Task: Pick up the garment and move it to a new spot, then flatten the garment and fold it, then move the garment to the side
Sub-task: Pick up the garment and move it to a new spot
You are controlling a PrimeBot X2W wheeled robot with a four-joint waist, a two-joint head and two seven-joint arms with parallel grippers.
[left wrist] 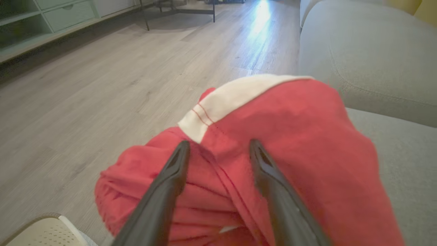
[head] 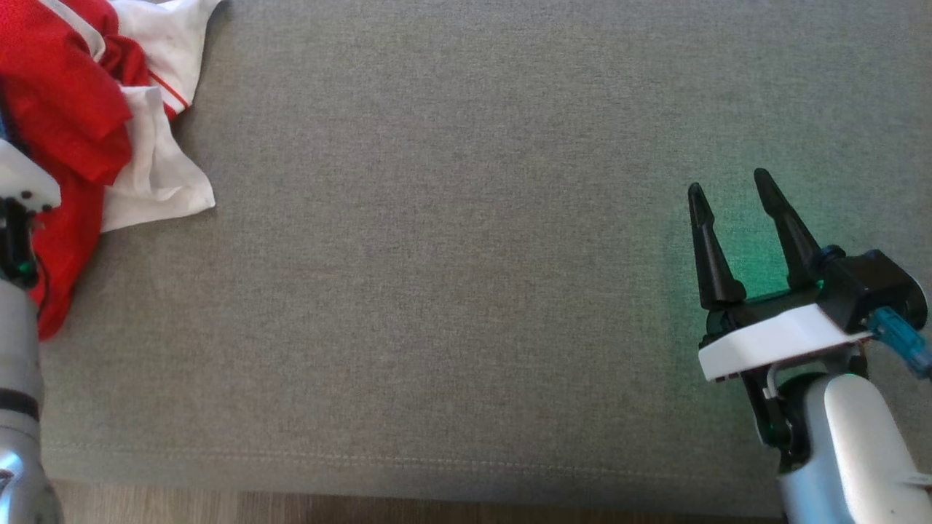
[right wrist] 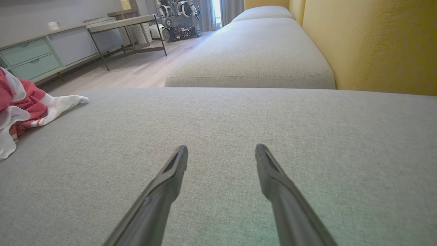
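Right, head view first: the garment (head: pixel 65 94), red with white panels, sits crumpled in the upper left corner, on the left end of the grey seat cushion (head: pixel 466 291). Its heap runs from the top about two-thirds of the way down the left edge of the frame, and a white flap pokes out toward the right. The left forearm (head: pixel 18 378) rises at that edge, overlapping the red cloth. At the lower right, the right gripper (head: pixel 729 183) hangs over bare cushion with its fingers spread, well apart from the garment. A strip of wooden floor (head: pixel 291 509) runs along the bottom.

Left wrist view now: the left gripper (left wrist: pixel 219 142) is spread wide right over the red mound, which has a white band across its top. Whether the tips touch cloth, I cannot tell. A cabinet (left wrist: pixel 51 13) sits in the upper left corner, and a beige perforated thing (left wrist: pixel 41 232) at the lower left.

Right wrist view: fingers parted over plain cushion, garment at the left edge, its white corner pointing right. Beyond are a second cushion (right wrist: pixel 252 54), a yellow backrest (right wrist: pixel 375 44) at the upper right, and a sideboard (right wrist: pixel 34 58) and metal-legged table (right wrist: pixel 129 27) at the upper left
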